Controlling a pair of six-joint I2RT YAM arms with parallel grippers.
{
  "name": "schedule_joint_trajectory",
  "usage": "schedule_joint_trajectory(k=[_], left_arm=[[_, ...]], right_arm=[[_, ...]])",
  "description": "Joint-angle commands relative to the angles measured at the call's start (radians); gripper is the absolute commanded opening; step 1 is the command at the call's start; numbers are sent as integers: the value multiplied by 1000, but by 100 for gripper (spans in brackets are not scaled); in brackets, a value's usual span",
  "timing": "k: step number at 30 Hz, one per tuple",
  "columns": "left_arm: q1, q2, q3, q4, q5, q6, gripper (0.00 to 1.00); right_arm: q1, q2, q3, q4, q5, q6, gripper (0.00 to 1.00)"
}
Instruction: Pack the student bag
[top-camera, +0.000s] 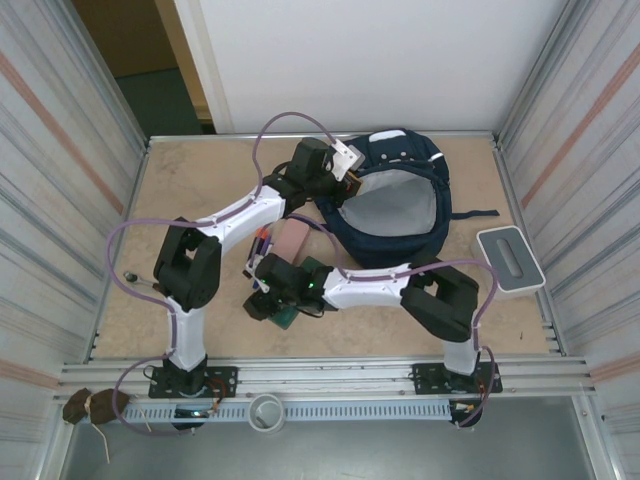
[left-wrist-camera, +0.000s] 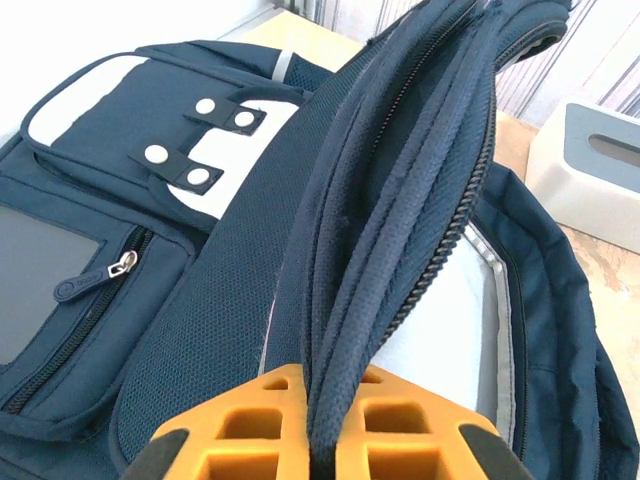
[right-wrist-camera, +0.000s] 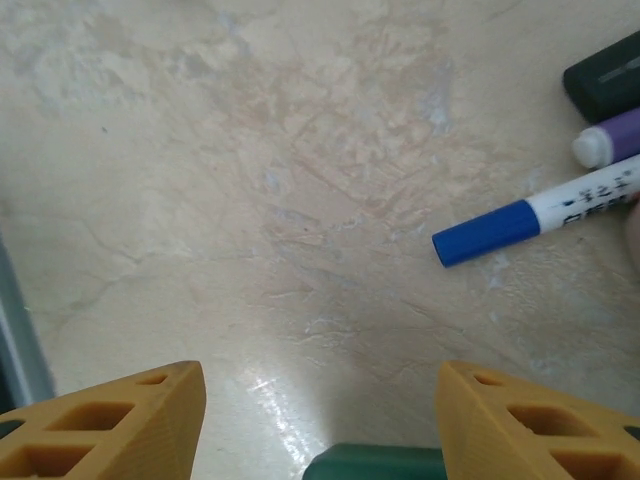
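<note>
- Well, I saw the bag (top-camera: 400, 205) lying at the far side of the table (top-camera: 190, 190), right of centre, its main mouth agape and the pale lining showing.
- My left gripper (left-wrist-camera: 320, 420) was clamped on the bag's zip edge, and the folded rim ran up from between its orange jaws.
- Left of that rim in the wrist view lay the front pocket (left-wrist-camera: 110, 250), with its white patch and snap tabs.
- My right gripper (right-wrist-camera: 318, 380) stood with jaws apart over bare table, nothing between the tips.
- A dark green thing (right-wrist-camera: 380, 465) showed at that view's lower edge; I could not tell what it was.
- A blue-capped marker (right-wrist-camera: 540, 215) lay to the right, with a purple pen (right-wrist-camera: 615, 135) just beyond it.
- A grey box (top-camera: 510, 258) stood right of the bag.
</note>
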Motion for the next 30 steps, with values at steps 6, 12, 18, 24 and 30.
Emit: schedule_joint_trajectory(k=[6,12,18,24,30], left_arm=[[6,4,42,-14,18,-4,0],[6,-5,33,-15,12,-5,0],[6,-15,24,-23,0,-4,0],[6,-20,15,-26,-5,1,0],[6,-15,11,-23,11,0,0]], right_arm=[[-10,33,44,-229,-76,-87,54],[-42,-109,-69,-398,-29,-84,49],[-93,-289,-160,-556,92,-30,51],[-101,-396,-226,-554,288,225,72],[-116,-327,-237,-530,367,365,94]])
